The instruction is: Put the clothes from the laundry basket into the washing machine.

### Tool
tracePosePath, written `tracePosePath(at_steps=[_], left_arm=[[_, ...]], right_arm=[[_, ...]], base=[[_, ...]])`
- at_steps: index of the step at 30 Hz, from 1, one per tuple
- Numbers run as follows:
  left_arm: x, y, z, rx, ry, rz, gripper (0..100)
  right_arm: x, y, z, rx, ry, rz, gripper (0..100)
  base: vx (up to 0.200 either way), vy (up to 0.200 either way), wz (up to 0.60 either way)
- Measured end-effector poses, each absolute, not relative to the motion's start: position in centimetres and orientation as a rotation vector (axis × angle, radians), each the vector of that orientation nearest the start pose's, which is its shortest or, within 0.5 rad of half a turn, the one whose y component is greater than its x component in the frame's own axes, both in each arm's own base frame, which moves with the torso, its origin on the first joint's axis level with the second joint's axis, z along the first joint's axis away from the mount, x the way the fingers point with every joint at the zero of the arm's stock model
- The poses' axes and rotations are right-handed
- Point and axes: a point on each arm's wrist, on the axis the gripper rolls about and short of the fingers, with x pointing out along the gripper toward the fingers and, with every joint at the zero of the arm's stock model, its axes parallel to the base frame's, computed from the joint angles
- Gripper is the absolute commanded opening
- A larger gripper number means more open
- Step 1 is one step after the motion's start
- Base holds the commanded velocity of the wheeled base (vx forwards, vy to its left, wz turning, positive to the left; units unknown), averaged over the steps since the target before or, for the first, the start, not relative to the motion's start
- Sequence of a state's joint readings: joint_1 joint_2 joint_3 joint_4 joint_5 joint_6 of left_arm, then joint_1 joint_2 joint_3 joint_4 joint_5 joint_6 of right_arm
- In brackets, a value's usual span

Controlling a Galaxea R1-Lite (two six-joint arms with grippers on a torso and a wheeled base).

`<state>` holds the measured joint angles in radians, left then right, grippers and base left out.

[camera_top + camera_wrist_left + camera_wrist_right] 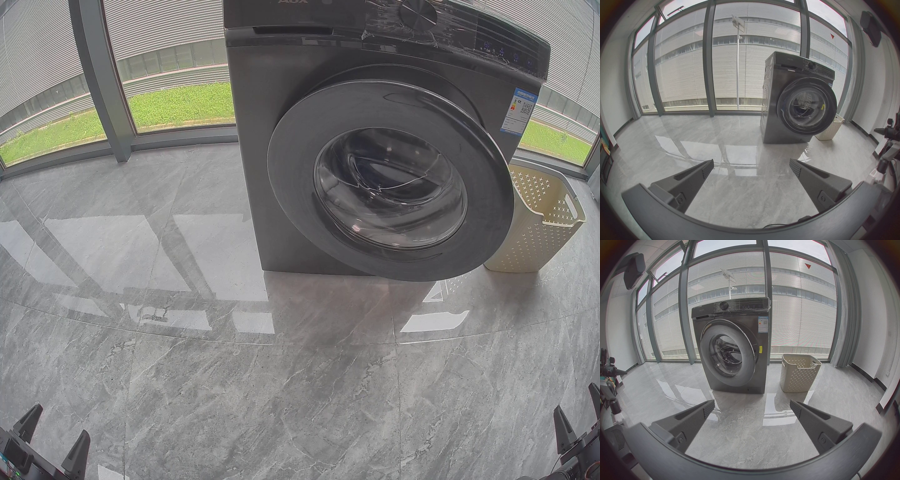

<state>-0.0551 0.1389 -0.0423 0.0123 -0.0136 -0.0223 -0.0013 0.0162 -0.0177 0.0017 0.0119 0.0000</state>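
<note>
Left hand (pixel 750 162) and right hand (pixel 751 402) wide, empty — laundry basket (pixel 800 374) well ahead of right hand, tucked beside open washing machine door (pixel 294 156), so a reach may clip it.

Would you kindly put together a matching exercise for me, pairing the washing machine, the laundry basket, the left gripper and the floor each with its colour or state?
Things:
1. washing machine
2. laundry basket
3. left gripper
4. floor

Descriptions:
A. cream, with perforated walls
B. open, holding nothing
C. glossy grey, veined like marble
D. dark grey, with a round glass door

Pairs: 1-D, 2-A, 3-B, 4-C.
</note>
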Motion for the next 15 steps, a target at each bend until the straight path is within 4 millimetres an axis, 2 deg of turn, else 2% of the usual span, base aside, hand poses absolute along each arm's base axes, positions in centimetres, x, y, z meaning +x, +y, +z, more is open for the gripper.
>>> tracePosePath(at_steps=[12,15], left_arm=[[-2.24,-0.03,8.08,-0.032,0.005,-0.021,100],[-2.29,-0.03,8.07,-0.029,-0.001,-0.021,100]], right_arm=[[-2.29,0.02,8.06,0.006,0.0,0.004,100],[-2.29,0.0,8.06,0.011,0.0,-0.002,100]], base=[[0.0,0.0,0.0],[0.0,-0.2,0.0]])
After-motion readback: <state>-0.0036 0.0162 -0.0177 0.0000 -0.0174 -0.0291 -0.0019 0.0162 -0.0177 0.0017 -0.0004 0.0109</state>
